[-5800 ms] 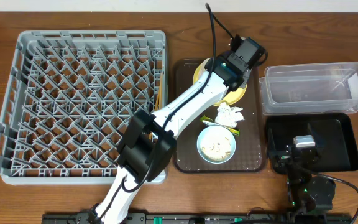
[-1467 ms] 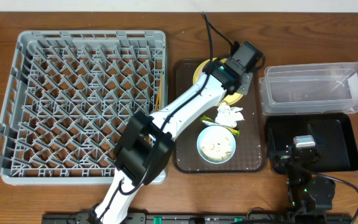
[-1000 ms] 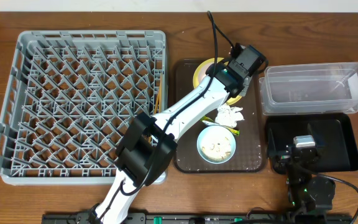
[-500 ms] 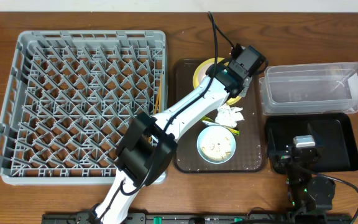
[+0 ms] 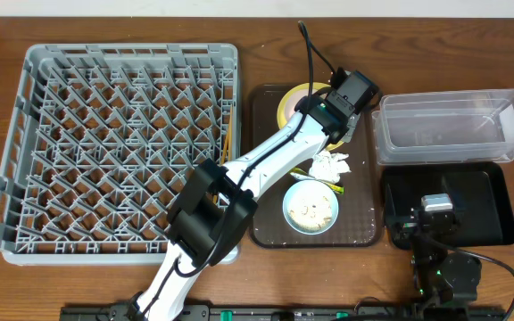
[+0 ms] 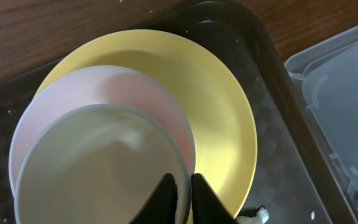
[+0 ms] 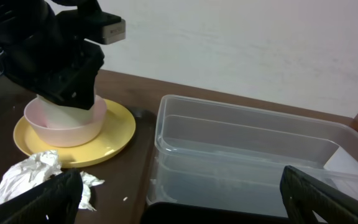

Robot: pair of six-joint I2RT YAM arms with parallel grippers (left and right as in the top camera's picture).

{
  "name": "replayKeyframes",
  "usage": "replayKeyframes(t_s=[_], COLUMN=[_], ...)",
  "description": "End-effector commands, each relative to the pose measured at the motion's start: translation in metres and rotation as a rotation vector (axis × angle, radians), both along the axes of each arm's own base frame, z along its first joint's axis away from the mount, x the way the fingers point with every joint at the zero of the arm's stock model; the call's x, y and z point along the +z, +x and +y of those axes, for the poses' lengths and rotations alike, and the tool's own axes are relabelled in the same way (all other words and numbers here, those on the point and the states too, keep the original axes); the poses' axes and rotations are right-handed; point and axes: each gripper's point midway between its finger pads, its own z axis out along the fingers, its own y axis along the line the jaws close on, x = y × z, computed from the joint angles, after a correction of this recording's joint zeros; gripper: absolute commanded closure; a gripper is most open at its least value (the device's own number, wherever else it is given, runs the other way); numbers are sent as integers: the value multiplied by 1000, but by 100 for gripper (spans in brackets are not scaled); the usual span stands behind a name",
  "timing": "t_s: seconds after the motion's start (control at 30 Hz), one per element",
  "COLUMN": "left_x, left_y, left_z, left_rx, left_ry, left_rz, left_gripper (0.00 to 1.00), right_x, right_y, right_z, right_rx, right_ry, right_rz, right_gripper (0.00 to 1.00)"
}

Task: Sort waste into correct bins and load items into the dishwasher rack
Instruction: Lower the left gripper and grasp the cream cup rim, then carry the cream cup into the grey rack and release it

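Low in your left wrist view, your left gripper [image 6: 180,185] clamps the rim of the small round white cup [image 6: 98,168].

Over the last seconds the left gripper [image 6: 183,179] has drawn back a little across the yellow plate [image 6: 229,112], baring more of the plate's far rim in the overhead view. Its fingers [image 6: 205,200] have closed in and now pinch the rim of the small white cup [image 6: 98,168].

Overhead looked straight down. The left wrist camera peered close onto the plate [image 6: 229,124] under its fingers [image 6: 205,198]; the right wrist camera faced that plate sidelong, farther off.
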Motion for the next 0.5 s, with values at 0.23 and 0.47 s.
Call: replayKeyframes(t_s=[0.23, 0.47], left_x=[-8, 50], left_y=[4, 19], left_z=[6, 22], left_rx=[10, 59], left_ry=[20, -35], left_rz=[3, -91], left_gripper=[89, 94], right_x=[0, 0], right_y=[0, 0], right_z=[-2, -2], right_rx=[-5, -5], right_ry=[-11, -11], right_rz=[-1, -1], right_gripper=[1, 1])
